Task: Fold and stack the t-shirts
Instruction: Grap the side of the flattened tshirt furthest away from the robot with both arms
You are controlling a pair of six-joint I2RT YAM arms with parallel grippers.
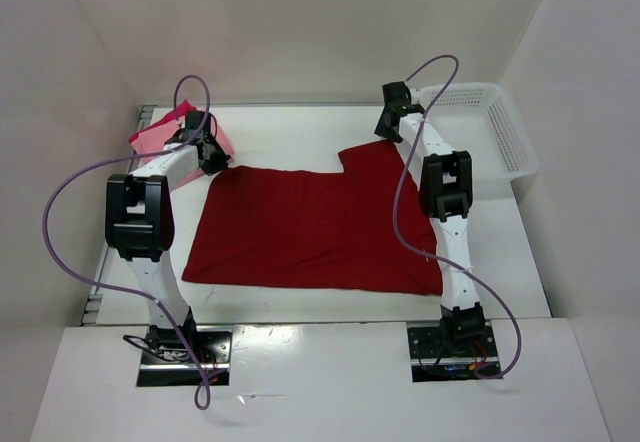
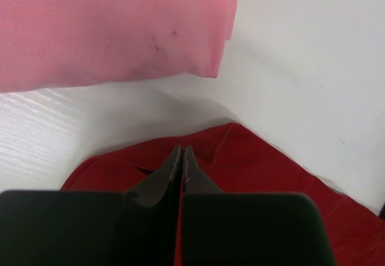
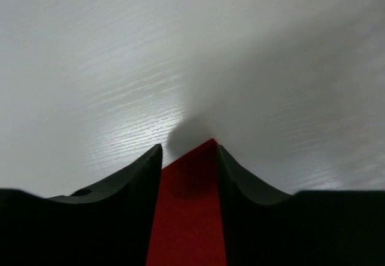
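White table (image 1: pixel 290 137) inside white walls. Red shirt (image 1: pixel 310 227) lies folded in half at centre. Left hand (image 1: pixel 212 162), fingers together, sits at its far left corner; whether it pinches cloth cannot be told. Right hand (image 1: pixel 387 130), fingers apart, straddles the far right corner. Pink shirts (image 1: pixel 152 140) lie far left.

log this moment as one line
left pincer: shut on red shirt, far-left corner | right pincer: open, astride far-right corner | red shirt: laid flat, folded in half | pink shirt: far left
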